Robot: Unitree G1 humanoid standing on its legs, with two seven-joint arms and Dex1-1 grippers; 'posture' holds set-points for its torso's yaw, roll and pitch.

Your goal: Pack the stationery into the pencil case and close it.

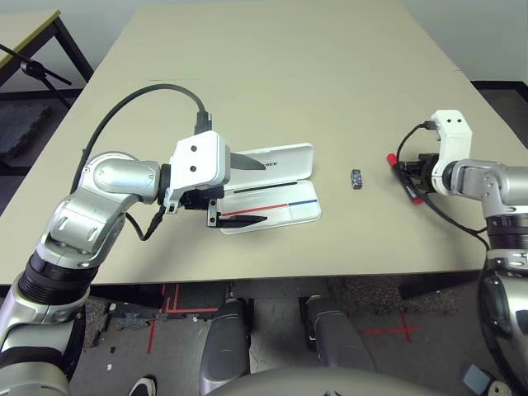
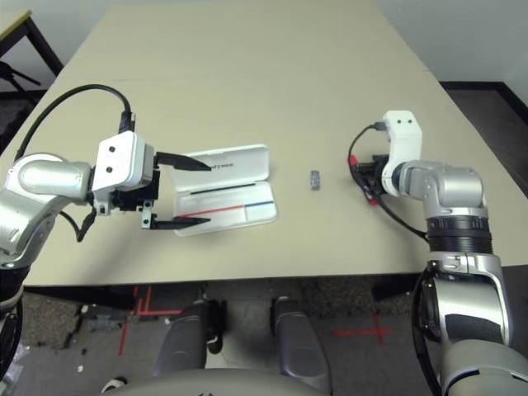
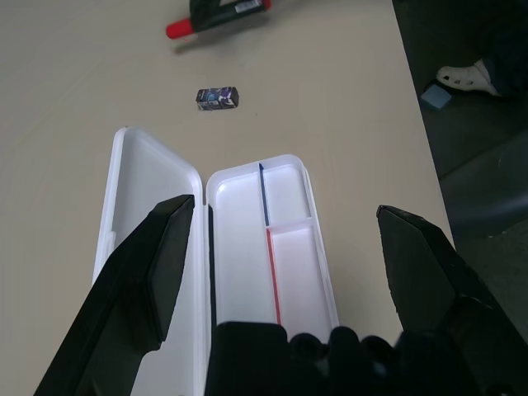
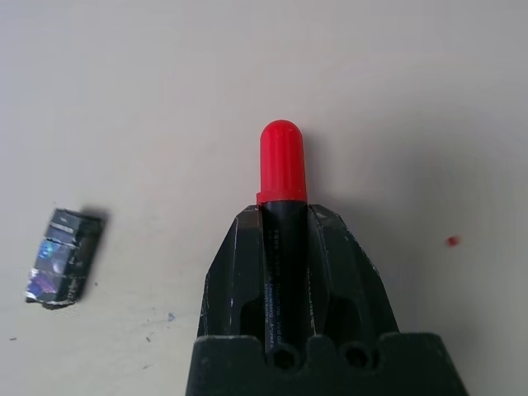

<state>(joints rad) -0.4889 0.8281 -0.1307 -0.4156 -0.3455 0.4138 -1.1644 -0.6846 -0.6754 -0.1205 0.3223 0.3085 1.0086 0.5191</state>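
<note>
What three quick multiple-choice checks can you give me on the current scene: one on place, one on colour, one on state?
1. Where does the small dark block lie?
A. inside the pencil case
B. on the table between the pencil case and the right end effector
C. in the left end effector

2. What colour is the marker's cap?
A. red
B. blue
C. yellow

3. How is the pencil case?
A. shut
B. open, lid laid flat
C. standing on edge

Answers:
1 B: it sits on bare tabletop, apart from both.
2 A: the marker shows a red cap beyond the right end effector, shut on it.
3 B: the left end effector hangs open over its exposed tray.
</note>
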